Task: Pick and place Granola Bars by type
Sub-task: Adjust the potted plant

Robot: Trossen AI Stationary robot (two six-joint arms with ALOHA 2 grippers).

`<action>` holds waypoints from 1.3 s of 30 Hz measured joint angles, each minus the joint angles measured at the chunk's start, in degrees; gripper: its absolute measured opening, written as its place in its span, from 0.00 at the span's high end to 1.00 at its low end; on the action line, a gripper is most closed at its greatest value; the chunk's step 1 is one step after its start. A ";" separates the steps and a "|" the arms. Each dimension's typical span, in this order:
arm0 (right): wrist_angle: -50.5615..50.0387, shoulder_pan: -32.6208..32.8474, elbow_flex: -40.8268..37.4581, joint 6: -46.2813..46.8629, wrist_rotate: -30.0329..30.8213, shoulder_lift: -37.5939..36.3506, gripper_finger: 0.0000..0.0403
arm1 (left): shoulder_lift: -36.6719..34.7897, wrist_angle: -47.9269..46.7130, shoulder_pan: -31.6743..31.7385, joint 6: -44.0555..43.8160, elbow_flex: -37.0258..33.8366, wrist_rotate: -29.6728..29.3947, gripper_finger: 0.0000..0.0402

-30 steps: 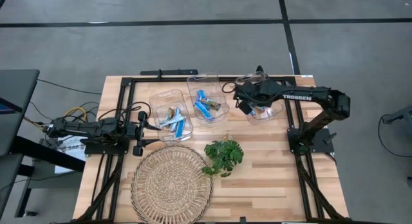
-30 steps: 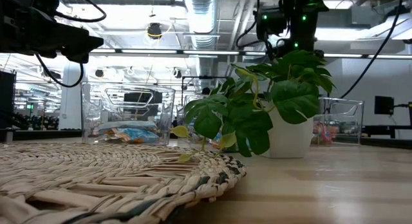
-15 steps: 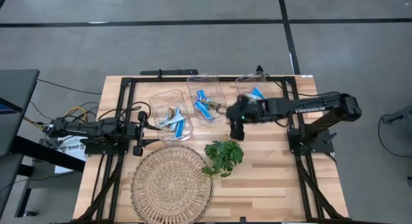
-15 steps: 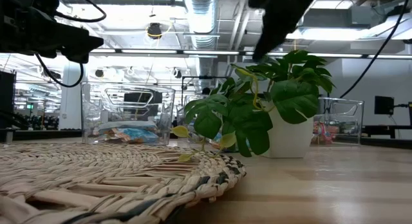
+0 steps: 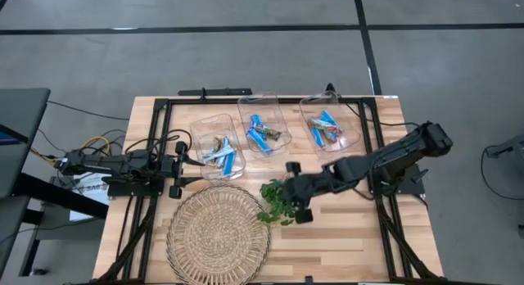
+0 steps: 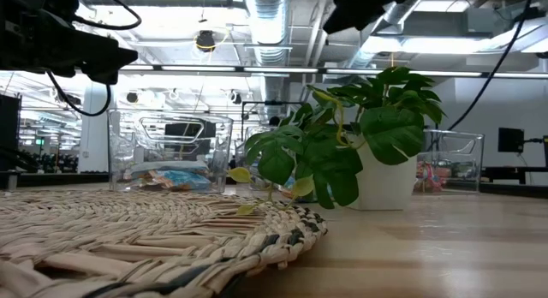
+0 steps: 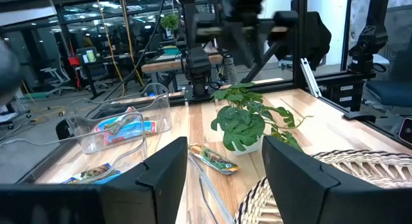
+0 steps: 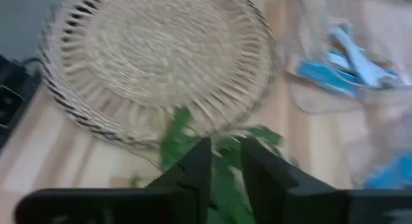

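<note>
The granola bars lie in three clear bins along the far side of the table. The left bin (image 5: pixel 218 146) has blue bars and a tan one, the middle bin (image 5: pixel 264 125) blue bars and a brownish one, and the right bin (image 5: pixel 329 129) blue bars and a red-tipped one. My right gripper (image 5: pixel 288 192) is moving over the green plant (image 5: pixel 278 201). Its fingers stand a narrow gap apart with nothing between them (image 8: pixel 225 166). My left gripper (image 5: pixel 190 162) waits at the table's left side, open and empty (image 7: pixel 225 179).
A round wicker tray (image 5: pixel 219 232) lies at the near left, its rim close to the plant. A black frame (image 5: pixel 270 97) runs around the bins and down both sides. Bare wood (image 5: pixel 352 236) lies near and right of the plant.
My right gripper has swung from above the right bin toward the table's near edge and left, passing beside the middle bin and still moving over the plant. It has turned to face the wicker tray. The right bin and its bars now show uncovered.
</note>
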 joint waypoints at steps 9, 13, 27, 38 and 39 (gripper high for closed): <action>2.53 3.30 8.47 1.09 -3.21 10.30 0.99 | 0.00 0.00 -0.01 0.04 0.01 0.00 0.51; -0.19 3.41 14.18 1.10 -5.37 15.19 0.98 | 0.00 0.01 -0.01 0.53 0.00 0.00 0.51; -12.53 -0.07 21.52 1.14 -11.30 24.80 1.00 | 0.45 0.00 -0.02 0.47 0.00 0.02 0.51; -17.25 -3.51 21.44 -0.90 -11.43 24.83 1.00 | 0.46 0.00 -0.01 0.35 0.00 0.01 0.51; -17.12 -3.55 21.26 -0.94 -11.40 24.84 1.00 | 0.46 0.00 0.00 0.09 0.00 0.00 0.51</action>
